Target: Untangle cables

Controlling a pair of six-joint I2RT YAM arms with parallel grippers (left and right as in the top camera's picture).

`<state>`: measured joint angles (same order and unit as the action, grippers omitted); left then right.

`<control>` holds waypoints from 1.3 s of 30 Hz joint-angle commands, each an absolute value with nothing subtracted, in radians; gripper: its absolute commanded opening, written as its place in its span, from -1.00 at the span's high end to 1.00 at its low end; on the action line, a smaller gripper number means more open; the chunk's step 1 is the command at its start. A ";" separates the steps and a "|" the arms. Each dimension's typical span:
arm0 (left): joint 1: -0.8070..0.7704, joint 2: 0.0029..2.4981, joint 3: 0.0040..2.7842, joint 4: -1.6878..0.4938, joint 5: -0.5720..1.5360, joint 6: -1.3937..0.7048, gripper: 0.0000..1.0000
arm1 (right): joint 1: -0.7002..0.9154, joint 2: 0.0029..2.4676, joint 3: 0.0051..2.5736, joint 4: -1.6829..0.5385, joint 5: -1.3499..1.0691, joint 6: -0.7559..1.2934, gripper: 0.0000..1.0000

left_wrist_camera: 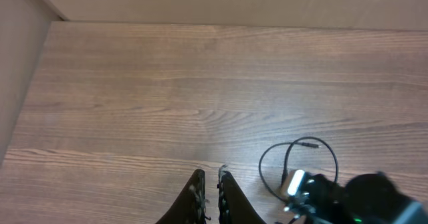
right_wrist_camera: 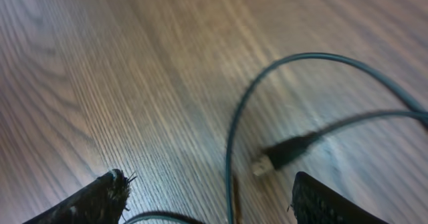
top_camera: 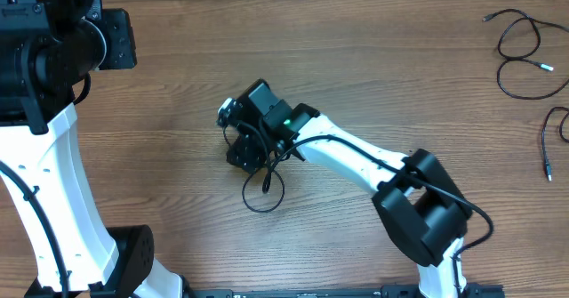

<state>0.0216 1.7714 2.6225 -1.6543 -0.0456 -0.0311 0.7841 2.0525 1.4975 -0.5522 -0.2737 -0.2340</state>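
Note:
A thin black cable (top_camera: 264,194) lies in a loop on the wooden table at the centre. My right gripper (top_camera: 242,153) sits just above that loop. In the right wrist view the right gripper (right_wrist_camera: 208,184) stands open, with a strand of the cable (right_wrist_camera: 231,137) running between its fingers, untouched by either. The cable's silver-tipped plug (right_wrist_camera: 277,156) lies just ahead of them. In the left wrist view my left gripper (left_wrist_camera: 210,178) is shut on nothing, held high over bare table, with the cable loop (left_wrist_camera: 332,154) to its right. More cables (top_camera: 520,53) lie at the far right.
Another loose black cable (top_camera: 553,138) lies near the right edge. The left arm's white link (top_camera: 53,173) and base fill the left side. The right arm (top_camera: 356,160) slants from the lower right to the centre. A wall edge (left_wrist_camera: 40,3) bounds the table's far side.

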 commanded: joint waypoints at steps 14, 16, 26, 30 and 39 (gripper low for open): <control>0.026 1.765 2.627 -1.689 0.098 -0.022 0.92 | 0.793 2.298 1.485 -0.563 -0.290 -0.318 0.92; 0.026 1.765 2.627 -1.689 0.098 -0.022 0.91 | 0.793 2.299 1.485 -0.572 -0.295 -0.310 0.92; 0.026 1.765 2.627 -1.689 0.098 -0.022 0.92 | 0.790 2.259 1.486 -0.635 -0.294 -0.311 0.92; 0.026 1.765 2.627 -1.689 0.098 -0.022 0.92 | 0.789 2.238 1.489 -0.637 -0.294 -0.311 0.92; 0.026 1.765 2.627 -1.689 0.098 -0.022 0.92 | 0.755 2.040 1.638 -0.640 -0.286 -0.274 0.92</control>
<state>0.0216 1.7714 2.6225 -1.6882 0.0799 -0.0273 0.7776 2.1727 1.5417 -0.6495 -0.3050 -0.3107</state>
